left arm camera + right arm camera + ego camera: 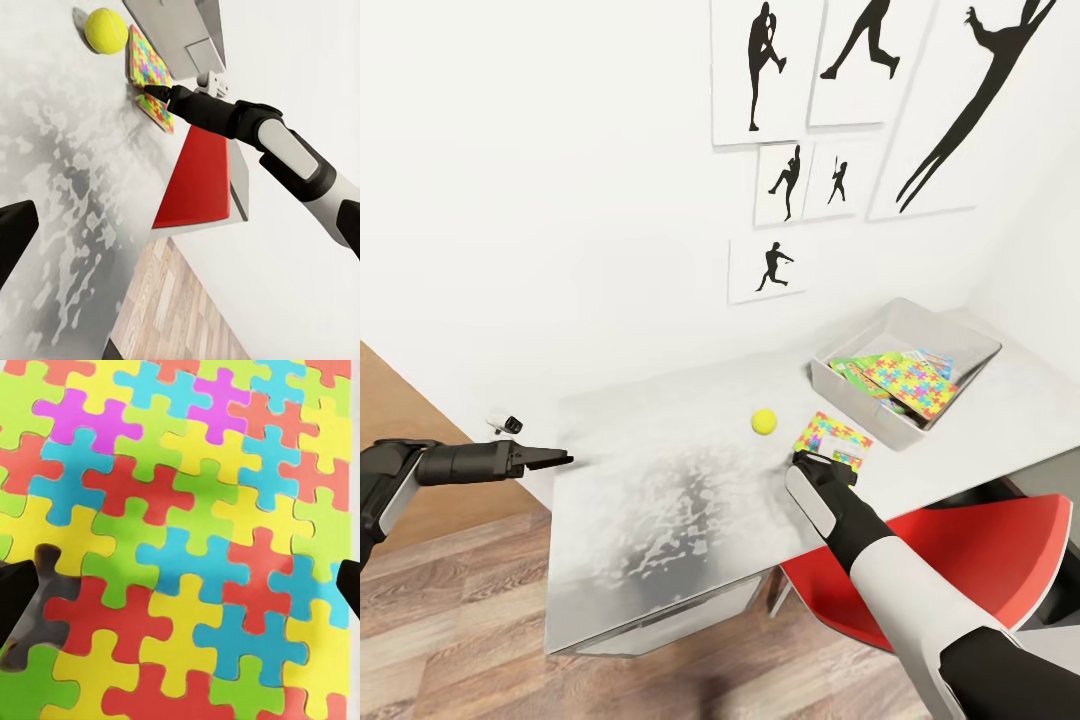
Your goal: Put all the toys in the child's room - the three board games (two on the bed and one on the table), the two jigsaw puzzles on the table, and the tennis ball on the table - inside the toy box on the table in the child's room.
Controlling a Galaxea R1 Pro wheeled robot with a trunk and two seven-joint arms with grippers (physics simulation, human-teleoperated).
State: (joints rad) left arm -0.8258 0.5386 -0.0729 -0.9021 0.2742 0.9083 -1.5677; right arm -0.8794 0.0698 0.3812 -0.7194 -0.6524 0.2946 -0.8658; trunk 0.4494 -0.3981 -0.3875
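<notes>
A jigsaw puzzle box point(838, 437) with a bright multicoloured top lies flat on the grey table point(660, 500), just in front of the toy box point(960, 345). My right gripper point(827, 463) hangs open close over the puzzle point(187, 510), a dark fingertip point(15, 592) at each side. The left wrist view shows that gripper point(154, 91) tipped down onto the puzzle point(146, 64). The yellow tennis ball point(763, 421) rests left of the puzzle. Colourful flat boxes point(905, 380) lie inside the toy box. My left gripper point(558, 460) hovers open at the table's left edge, holding nothing.
A red chair point(970, 550) is tucked under the table's front right, below my right arm. The white wall with black silhouette posters point(790, 185) runs behind the table. Wooden floor point(450, 610) lies to the left and front.
</notes>
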